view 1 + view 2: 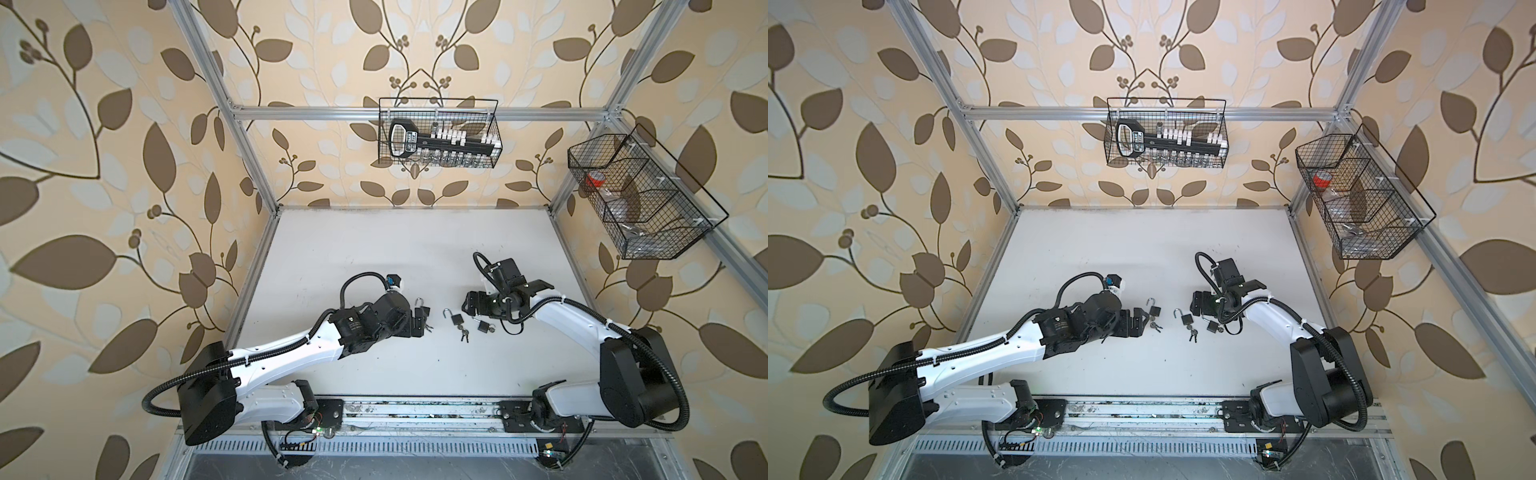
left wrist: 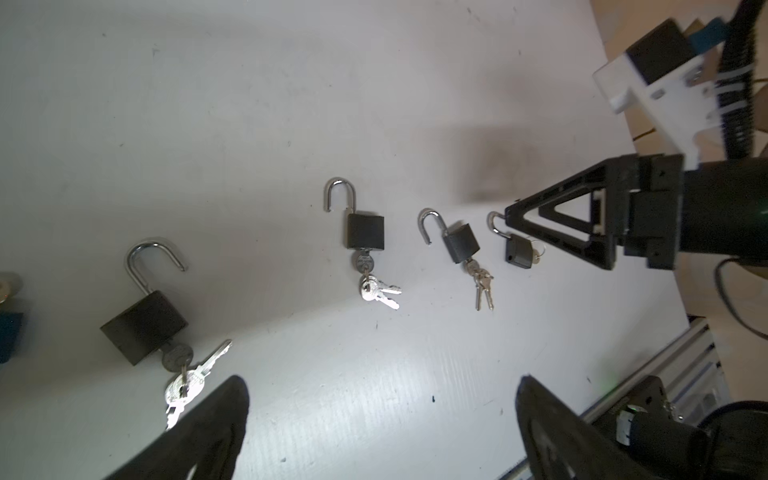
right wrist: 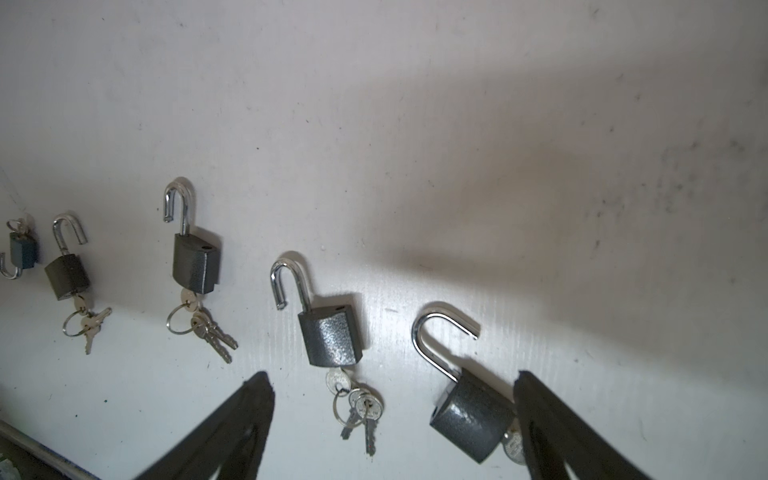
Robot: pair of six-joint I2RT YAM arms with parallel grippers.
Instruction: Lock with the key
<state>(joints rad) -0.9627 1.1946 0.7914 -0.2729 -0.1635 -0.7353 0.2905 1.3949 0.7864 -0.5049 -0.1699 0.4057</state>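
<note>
1. Plainly, the right arm is the nearer one. The right gripper point(image 3: 390, 376) sits low over the end padlock point(image 3: 471, 415), which lies flat on the white table point(image 3: 415, 104). This lock is at the right arm's end of a row of other padlocks point(image 3: 195, 262).
2. Its jaws stand wide and hold nothing. The padlock body lies in the gap, close against 1 finger point(image 3: 552, 428), perhaps touching it, and well apart from the other.
3. The lock's long axis, from open shackle point(image 3: 436, 332) to key point(image 3: 514, 446), runs slantwise to the fingers, not square across the gap. The shackle points away from the wrist, and the key head is tucked beside that near finger, partly behind it.
4. In a top view the end padlock point(image 1: 484, 327) shows just beside the gripper, on the side toward the arm bases. It is small there, so its tilt is hard to read.
5. The left gripper point(image 2: 380, 380), also wide and empty, hovers by the near padlock point(image 2: 143, 326), with 2 locks between that one and the end one.
6. The coming move is probably a pinch on the end body. Off-centre as it lies, a plain closing would likely push the lock sideways first and might knock the key. Centring the gap and turning the wrist square to the body's sides looks wiser.
</note>
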